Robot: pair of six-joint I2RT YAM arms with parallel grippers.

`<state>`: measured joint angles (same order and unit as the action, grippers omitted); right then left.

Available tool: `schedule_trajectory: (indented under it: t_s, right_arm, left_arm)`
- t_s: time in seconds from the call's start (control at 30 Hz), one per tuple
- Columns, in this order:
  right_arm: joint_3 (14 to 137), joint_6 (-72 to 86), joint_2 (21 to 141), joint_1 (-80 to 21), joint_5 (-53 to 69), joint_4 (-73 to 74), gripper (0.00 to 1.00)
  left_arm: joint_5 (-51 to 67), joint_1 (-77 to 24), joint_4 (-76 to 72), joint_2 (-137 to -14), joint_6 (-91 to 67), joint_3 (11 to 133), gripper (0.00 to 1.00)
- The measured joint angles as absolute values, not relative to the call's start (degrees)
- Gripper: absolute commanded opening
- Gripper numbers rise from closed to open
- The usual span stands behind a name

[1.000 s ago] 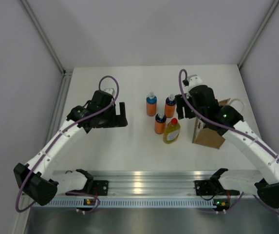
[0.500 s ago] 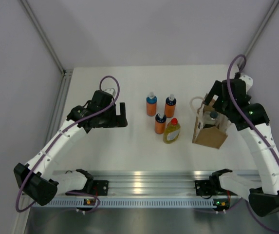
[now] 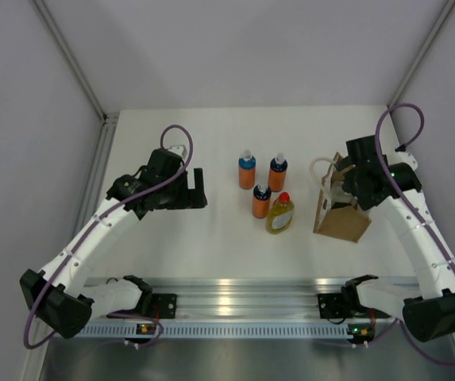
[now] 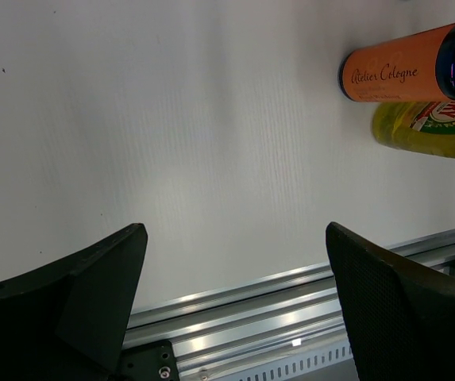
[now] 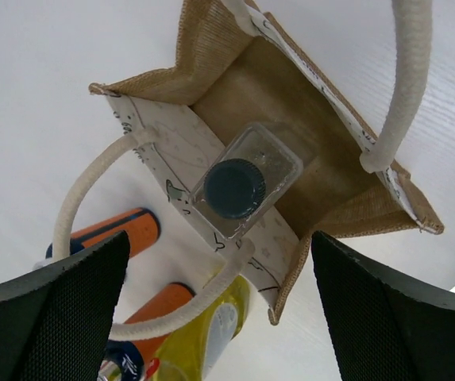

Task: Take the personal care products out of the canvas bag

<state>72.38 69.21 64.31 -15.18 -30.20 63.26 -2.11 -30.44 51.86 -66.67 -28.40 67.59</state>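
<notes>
You are four-fifths done, by my reckoning. Three orange bottles (image 3: pixel 247 171) and the yellow bottle (image 3: pixel 280 213) stand upright in a tight group at the middle of the tabletop (image 3: pixel 211 143), all clear of the bag (image 3: pixel 342 214).

The bag stands upright near the right edge, roughly midway between the far and near edges. The right wrist view shows one item left inside. The clear bottle (image 5: pixel 243 186) is upright, dark cap up, against the wall of the bag that faces the group. Nothing else shows in the bag, though its lower corners are partly shaded.

Your right tool (image 3: pixel 354 176) hangs over the bag's mouth with its jaws spread wide and nothing in them. The clear bottle's cap sits between them, a little off centre, and lower down. The handles (image 5: pixel 406 79) arch on either side of the opening and could snag on the way in.

Your left tool (image 3: pixel 189 189) hovers toward the left edge, well apart from the group, wide open and empty.

What remains is that one bottle: lift it out and set it down.
</notes>
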Motion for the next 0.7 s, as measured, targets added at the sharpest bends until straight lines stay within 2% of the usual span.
schedule_trajectory:
  t_s: [0.17, 0.7]
  right_arm:
    - [72.3, 77.4, 67.2, -15.2, -31.8, 64.8, 0.86]
    - [71.6, 90.9, 75.6, -15.1, -33.8, 65.3, 0.80]
  left_arm:
    - [-2.2, -30.4, 51.8, -66.0, -28.3, 67.6, 0.98]
    - [-2.4, -30.4, 51.4, -65.9, -27.8, 67.0, 0.98]
